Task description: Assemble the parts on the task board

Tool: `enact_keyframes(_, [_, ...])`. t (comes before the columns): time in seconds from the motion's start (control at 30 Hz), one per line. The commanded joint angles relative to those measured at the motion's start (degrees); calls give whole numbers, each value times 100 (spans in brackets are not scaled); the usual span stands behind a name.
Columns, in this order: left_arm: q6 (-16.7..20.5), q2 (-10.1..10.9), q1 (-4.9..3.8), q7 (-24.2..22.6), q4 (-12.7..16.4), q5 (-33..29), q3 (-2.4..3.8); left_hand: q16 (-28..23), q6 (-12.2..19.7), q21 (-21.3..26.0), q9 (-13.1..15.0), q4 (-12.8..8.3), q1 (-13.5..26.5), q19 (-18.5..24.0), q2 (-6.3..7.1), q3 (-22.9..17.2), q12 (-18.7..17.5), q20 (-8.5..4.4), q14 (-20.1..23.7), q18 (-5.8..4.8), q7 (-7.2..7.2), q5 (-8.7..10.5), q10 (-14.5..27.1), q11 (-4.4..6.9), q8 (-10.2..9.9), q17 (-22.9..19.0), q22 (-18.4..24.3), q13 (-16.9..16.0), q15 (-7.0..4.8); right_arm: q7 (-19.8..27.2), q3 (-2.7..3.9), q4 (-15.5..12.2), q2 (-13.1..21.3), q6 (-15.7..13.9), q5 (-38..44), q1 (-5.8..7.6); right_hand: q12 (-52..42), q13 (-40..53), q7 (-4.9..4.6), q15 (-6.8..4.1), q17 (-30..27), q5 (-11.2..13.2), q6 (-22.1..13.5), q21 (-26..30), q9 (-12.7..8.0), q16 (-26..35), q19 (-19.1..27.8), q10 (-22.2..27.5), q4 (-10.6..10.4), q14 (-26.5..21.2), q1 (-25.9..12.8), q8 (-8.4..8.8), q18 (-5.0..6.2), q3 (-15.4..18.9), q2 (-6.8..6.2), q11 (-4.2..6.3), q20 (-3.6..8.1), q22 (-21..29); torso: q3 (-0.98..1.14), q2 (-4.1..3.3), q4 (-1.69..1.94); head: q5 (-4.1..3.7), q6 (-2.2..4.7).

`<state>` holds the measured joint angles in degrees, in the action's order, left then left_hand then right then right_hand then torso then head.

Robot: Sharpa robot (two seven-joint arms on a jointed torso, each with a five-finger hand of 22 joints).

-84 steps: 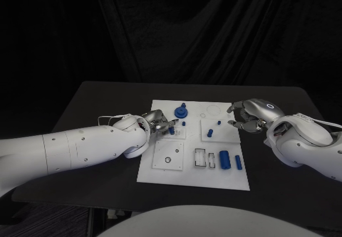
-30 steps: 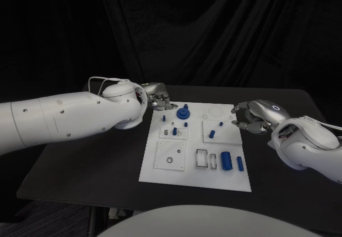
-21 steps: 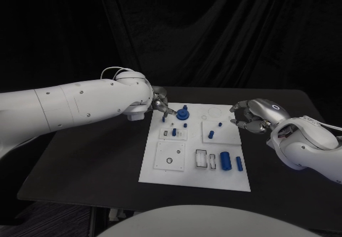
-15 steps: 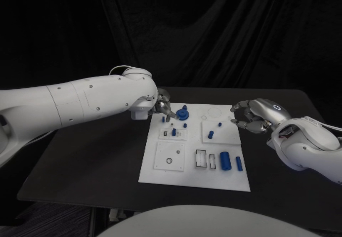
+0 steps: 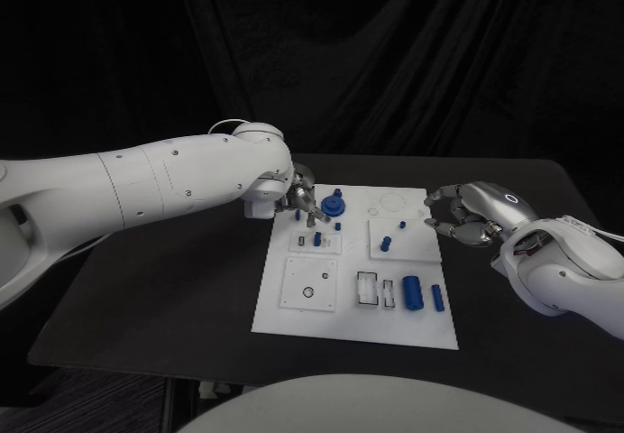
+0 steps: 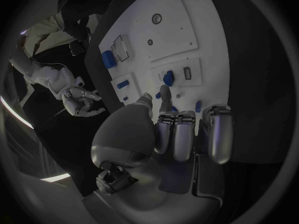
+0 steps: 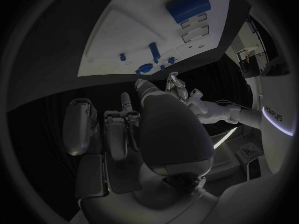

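The white task board (image 5: 318, 311) lies in the middle of the black table. My left hand (image 5: 302, 200) hovers over its far left corner with fingers curled, fingertips right by a small blue peg (image 5: 314, 215); whether it pinches the peg I cannot tell. Beside them stands a round blue part with a stem (image 5: 333, 206). More small pegs (image 5: 386, 242) stand mid-board. A thick blue cylinder (image 5: 412, 292) and a thinner one (image 5: 435, 298) lie near the right edge. My right hand (image 5: 462, 216) hangs off the board's right edge, fingers curled in, nothing seen in them.
White inset plates with holes and slots (image 5: 309, 285) sit in the board's near half. My left arm (image 5: 143, 194) crosses the table's left side above the surface. Bare black table (image 5: 169, 307) surrounds the board on every side.
My left arm has moved from the board's middle left to the far left corner. The right hand has barely moved.
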<state>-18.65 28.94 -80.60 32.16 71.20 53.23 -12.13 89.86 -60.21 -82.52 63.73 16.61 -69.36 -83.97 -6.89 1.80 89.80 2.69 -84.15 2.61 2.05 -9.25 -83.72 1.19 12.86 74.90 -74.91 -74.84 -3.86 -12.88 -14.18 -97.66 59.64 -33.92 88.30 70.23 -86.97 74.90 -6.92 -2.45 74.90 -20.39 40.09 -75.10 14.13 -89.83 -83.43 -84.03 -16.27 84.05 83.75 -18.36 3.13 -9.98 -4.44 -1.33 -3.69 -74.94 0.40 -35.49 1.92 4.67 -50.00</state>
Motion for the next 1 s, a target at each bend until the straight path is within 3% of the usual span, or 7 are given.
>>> enact_keyframes(0.03, [96, -64, 36, 0, -33, 120, 5, 14, -68, -39, -6, 5, 96, -199, -10, 60, 20, -10, -585, -80, 3, 57, -628, 32, -25, 1510, -1271, -1516, -7, 39, 4, -20, -3, -60, 3, -5, -5, 1160, 3, -21, 1476, -35, 31, -4, -8, 16, 15, -314, -5, 583, 2, -28, 28, -32, 40, 29, 3, -1046, 4, -56, -9, -13, 0])
enact_keyframes(0.3, [131, -196, 195, 160, -180, 180, 5, 14, -82, -43, -10, 6, 195, -202, -25, 97, 20, -15, -585, -80, 4, 97, -628, 33, -44, 1510, -1272, -1516, -11, 56, 4, -20, -7, -34, 2, -5, 8, 1145, 0, -21, 1478, -47, 35, -4, -13, 13, 14, -301, -4, 584, 1, -31, 27, -36, 41, 27, 4, -1047, 5, -81, 14, -18, 0])
enact_keyframes(0.43, [185, -219, 242, 229, -211, 384, 5, 14, -88, -69, -12, 3, 228, -219, -21, 112, 20, -17, -585, -87, 3, 95, -628, 36, -52, 1510, -1280, -1516, -15, 61, 4, -22, -12, -27, 2, -5, 14, 1138, -1, -20, 1480, -59, 36, -2, -16, 12, 14, -296, -4, 585, 1, -32, 28, -38, 41, 25, 4, -1046, 10, -80, -3, -6, 0])
enact_keyframes(0.57, [283, -237, 265, 261, -226, 525, 6, 14, -205, -120, 38, -15, 296, -255, -3, 151, 20, -40, -585, -98, -39, 95, -628, 70, -2, 1510, -1296, -1516, -43, 65, 4, -22, -5, -24, 1, -5, 14, 1138, -1, -20, 1480, -59, 36, -2, -16, 12, 14, -296, -4, 585, 1, -32, 28, -38, 41, 25, 4, -1046, 3, -87, -16, 8, 0])
enact_keyframes(0.8, [314, -298, 285, 244, -259, 614, 6, 14, -225, -114, 56, -24, 295, -254, -2, 151, 20, -48, -585, -96, -51, 88, -628, 80, 10, 1510, -1293, -1516, -52, 49, 4, -17, 0, -18, 1, -5, 22, 1129, -3, -19, 1486, -98, 44, -11, -27, 6, 8, -289, 0, 587, 6, -36, 25, -51, 44, 24, 4, -1050, -1, -75, 14, -21, 0])
enact_keyframes(1.0, [331, -325, 294, 213, -292, 631, 6, 14, -228, -104, 60, -29, 289, -249, -3, 148, 20, -50, -585, -94, -54, 85, -628, 83, 11, 1510, -1290, -1516, -55, 44, 4, -14, -7, -15, 1, -5, 25, 1125, -4, -19, 1485, -105, 46, -12, -29, 7, 7, -285, 2, 586, 9, -37, 25, -55, 46, 24, 4, -1050, -4, -81, -9, 0, 0])
